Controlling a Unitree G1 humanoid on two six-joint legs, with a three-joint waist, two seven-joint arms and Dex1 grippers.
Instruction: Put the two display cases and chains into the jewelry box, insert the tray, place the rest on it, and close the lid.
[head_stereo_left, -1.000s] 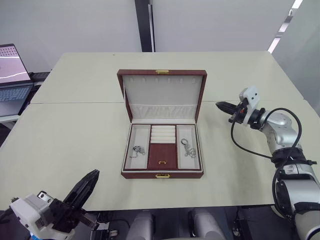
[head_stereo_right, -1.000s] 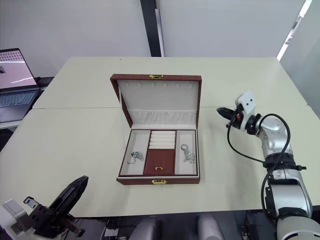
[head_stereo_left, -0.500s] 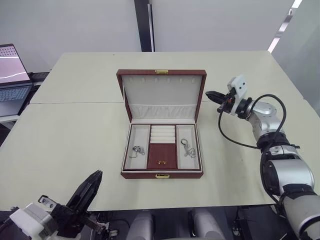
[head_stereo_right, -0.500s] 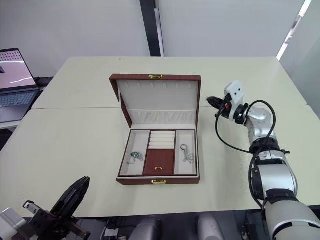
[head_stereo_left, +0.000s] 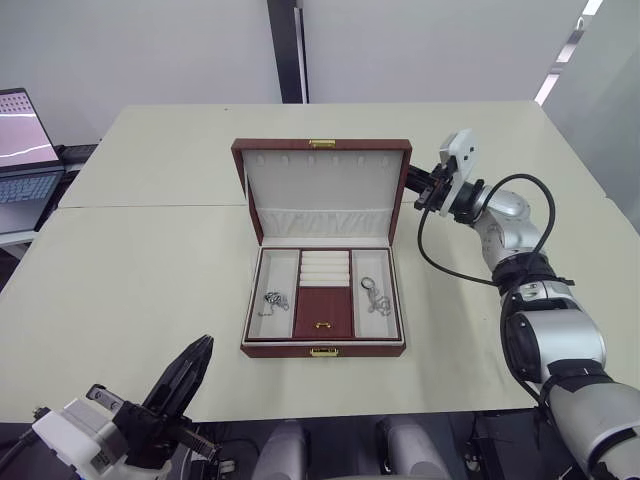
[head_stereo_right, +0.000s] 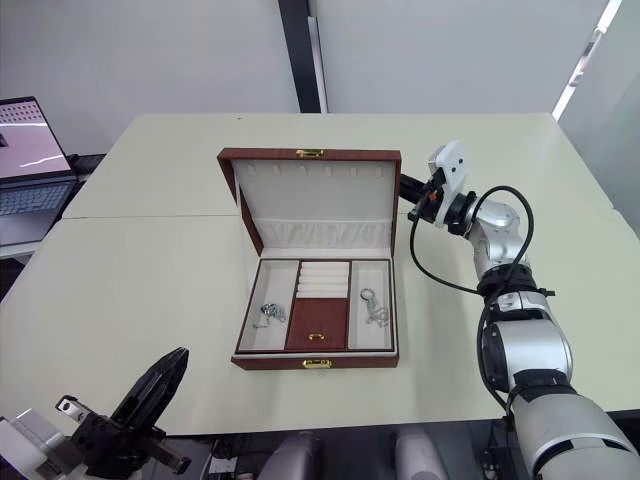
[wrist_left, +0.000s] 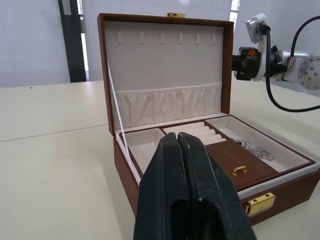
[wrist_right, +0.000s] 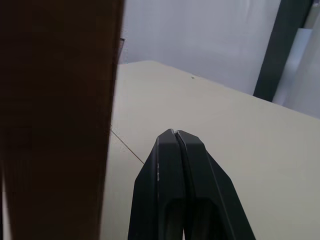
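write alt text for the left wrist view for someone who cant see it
The left gripper, fingers shut, points at the open jewelry box, with the tray seated inside and the lid upright. The right gripper sits by the lid's far edge.

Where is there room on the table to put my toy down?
The table is bare left of the jewelry box and in front of it. It is tight by the lid, where the right gripper sits close.
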